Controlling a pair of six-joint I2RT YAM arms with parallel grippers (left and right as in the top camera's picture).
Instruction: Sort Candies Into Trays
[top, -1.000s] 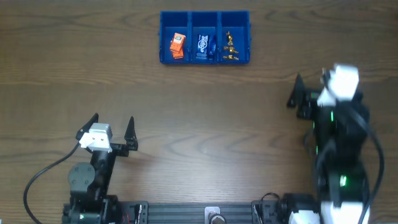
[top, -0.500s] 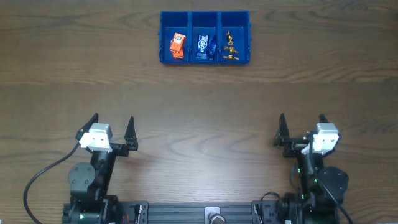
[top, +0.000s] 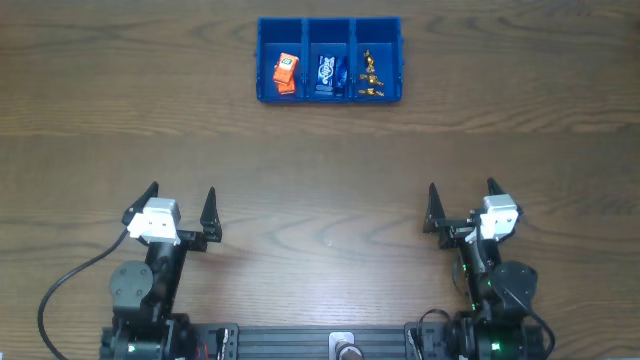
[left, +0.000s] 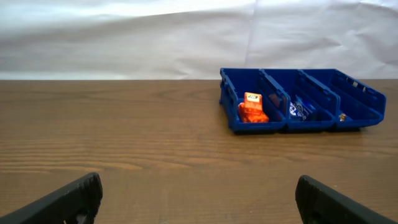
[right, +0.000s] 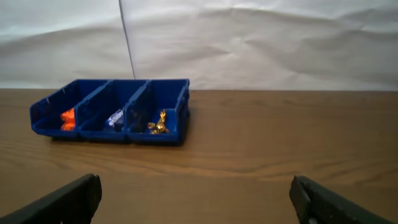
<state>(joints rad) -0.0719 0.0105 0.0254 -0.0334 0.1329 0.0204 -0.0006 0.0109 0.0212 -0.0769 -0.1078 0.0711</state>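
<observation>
Candies (top: 327, 74) lay sorted in the blue tray (top: 330, 21) at the far side of the counter (top: 320, 160), well apart from both arms. The orange ones (top: 286, 72) were in the compartment on the left arm's side, the blue-wrapped ones (top: 322, 68) in the middle, and the small gold ones (top: 370, 76) in the compartment on the right arm's side. I could see no loose candy on the wood.

The left end effector (top: 181, 190) sat close to its base with its fingers spread wide and nothing between them. The right end effector (top: 461, 186) sat likewise near its own base, fingers apart and empty.

From where I stood the job looked about finished, so the main danger was needless movement. A further reach toward the tray with fingers that wide could have clipped a wall or divider. The tray looked light, so a knock might have shoved it along the smooth wood or tipped it. The gold pieces seemed likeliest to hop out or into the neighbouring compartment, undoing the sort.
</observation>
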